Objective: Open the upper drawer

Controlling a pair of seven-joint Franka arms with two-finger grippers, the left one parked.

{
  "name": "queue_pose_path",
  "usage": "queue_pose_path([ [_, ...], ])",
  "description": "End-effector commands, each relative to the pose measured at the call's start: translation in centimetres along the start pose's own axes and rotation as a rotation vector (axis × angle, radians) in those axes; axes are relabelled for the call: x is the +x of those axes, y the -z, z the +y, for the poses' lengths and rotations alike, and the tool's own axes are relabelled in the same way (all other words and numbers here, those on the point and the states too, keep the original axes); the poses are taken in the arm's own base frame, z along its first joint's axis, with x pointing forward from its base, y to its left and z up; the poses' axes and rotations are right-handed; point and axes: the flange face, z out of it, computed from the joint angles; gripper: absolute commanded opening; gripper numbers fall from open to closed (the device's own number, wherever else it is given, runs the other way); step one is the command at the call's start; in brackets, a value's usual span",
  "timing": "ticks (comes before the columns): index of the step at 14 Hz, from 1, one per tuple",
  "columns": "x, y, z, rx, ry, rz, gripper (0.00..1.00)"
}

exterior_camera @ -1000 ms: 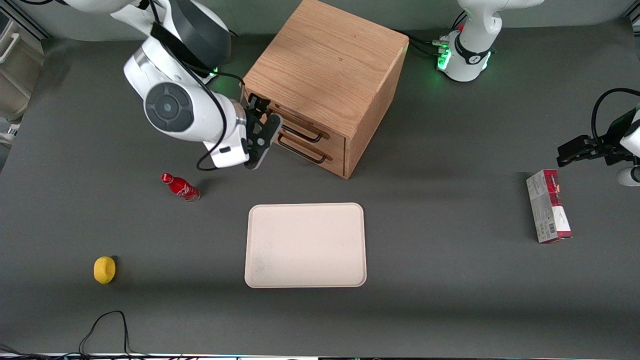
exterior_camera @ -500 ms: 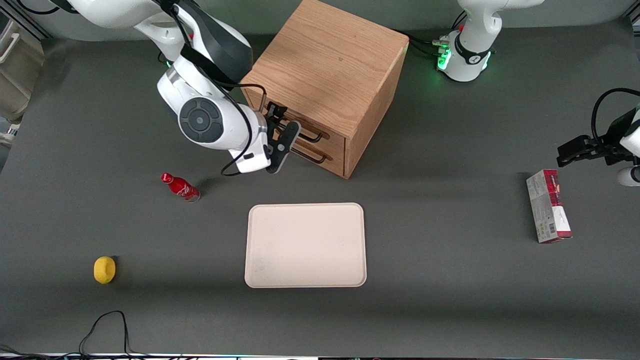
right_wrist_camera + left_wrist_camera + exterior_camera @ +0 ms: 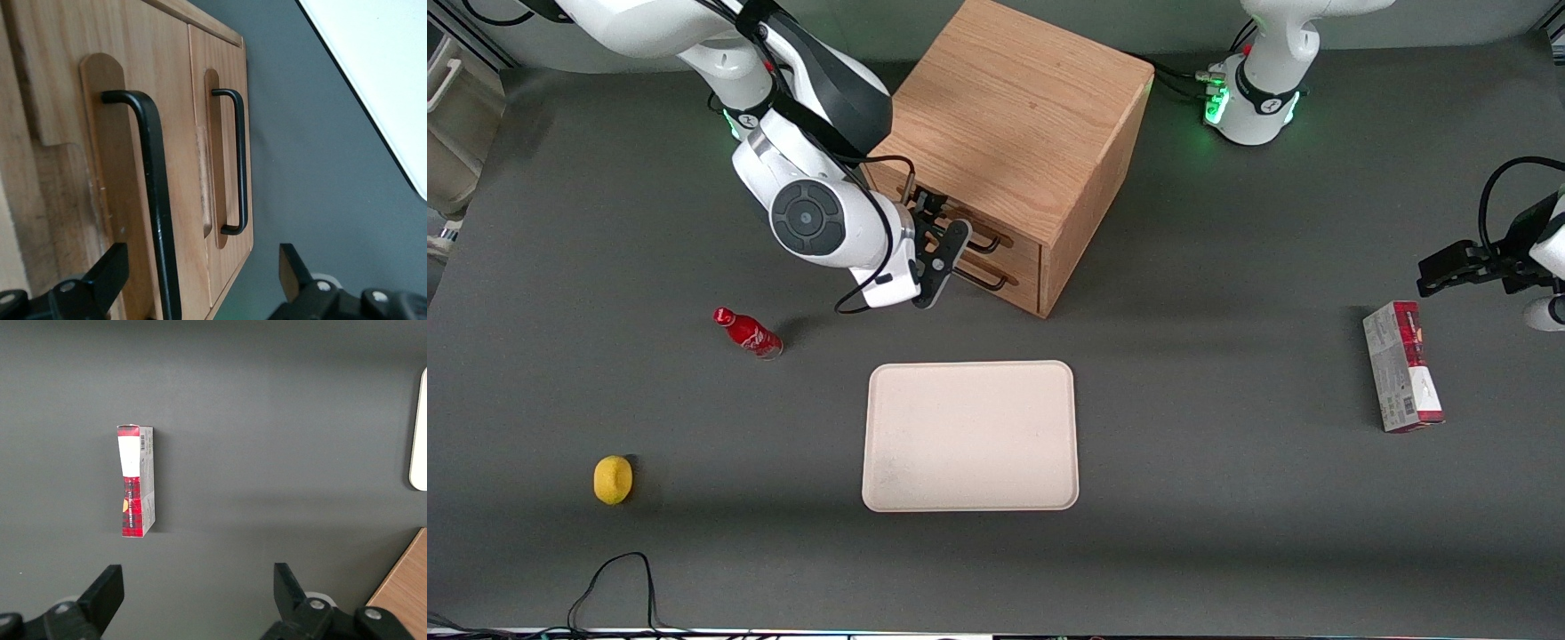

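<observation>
The light oak cabinet (image 3: 1014, 107) stands at the back middle of the table. Its upper drawer (image 3: 1016, 242) is shut, with a black wire bar handle (image 3: 985, 240). The same-looking lower drawer (image 3: 1017, 277) sits just below it. My right gripper (image 3: 945, 238) is open, right in front of the drawer fronts at the height of the upper handle. In the right wrist view the gripper (image 3: 200, 270) straddles the upper handle (image 3: 155, 200), which stands between the two fingers (image 3: 110, 270) without touching them. The lower handle (image 3: 238, 160) is beside it.
A cream tray (image 3: 969, 436) lies nearer the front camera than the cabinet. A red bottle (image 3: 747, 332) and a yellow fruit (image 3: 613, 479) lie toward the working arm's end. A red and white box (image 3: 1402, 366) lies toward the parked arm's end and also shows in the left wrist view (image 3: 137, 483).
My right arm has swung along the cabinet front toward the middle of the drawers. The open gripper now sits over the upper handle. The drawers have not moved.
</observation>
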Motion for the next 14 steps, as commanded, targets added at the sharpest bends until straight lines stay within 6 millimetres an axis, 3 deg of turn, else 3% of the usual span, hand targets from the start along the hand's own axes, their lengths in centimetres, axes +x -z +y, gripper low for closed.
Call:
queue_pose_path([
  [1,-0.4,-1.0,-0.3,-0.038,0.007,0.01,1.0],
  [7,-0.2,-1.7,0.6,-0.074,0.01,0.026,1.0],
  [14,0.1,0.7,3.9,-0.146,-0.001,0.056,1.0],
])
